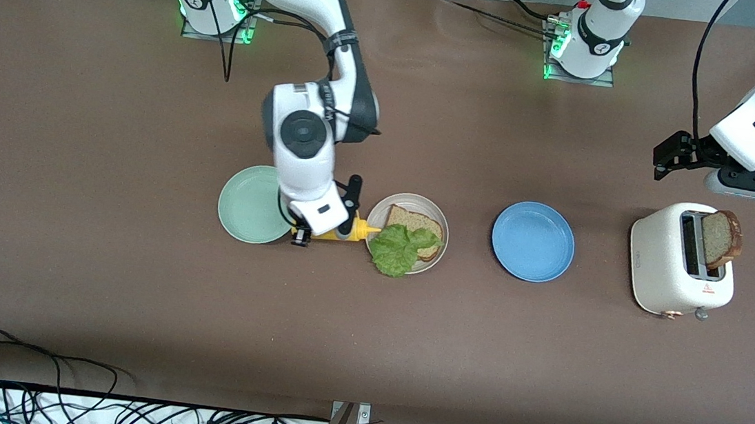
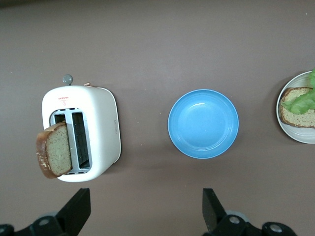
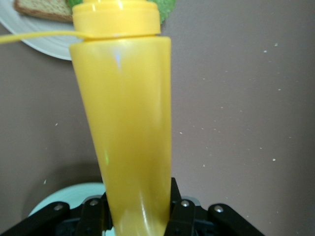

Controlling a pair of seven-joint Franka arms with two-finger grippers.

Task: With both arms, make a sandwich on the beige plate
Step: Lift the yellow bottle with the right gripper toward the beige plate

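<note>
A brown table (image 1: 133, 299) fills the scene, with loose cables along its edge nearest the front camera; the two arm bases stand along the edge farthest from it. Three plates sit in a row: a mint-green plate (image 1: 248, 204) toward the right arm's end, the beige plate (image 1: 438, 212) in the middle, a blue plate (image 1: 532, 241) toward the left arm's end; a white toaster (image 1: 669, 275) stands past the blue one, a bread slice in the toaster (image 1: 722, 240) leaning out of one slot. On the beige plate lies a bottom bread slice (image 1: 418, 223); a ruffled lettuce leaf (image 1: 400, 249) rests on it and overhangs the rim toward the front camera. The right gripper (image 1: 326, 229) hangs between the mint-green and beige plates, its jaws clamped round the base of a yellow squeeze bottle (image 1: 342, 231) held tipped on its side, nozzle pointing at the bread. The left gripper (image 2: 146, 211) waits in the air near the toaster at its own end of the table, jaws spread wide and holding nothing.
</note>
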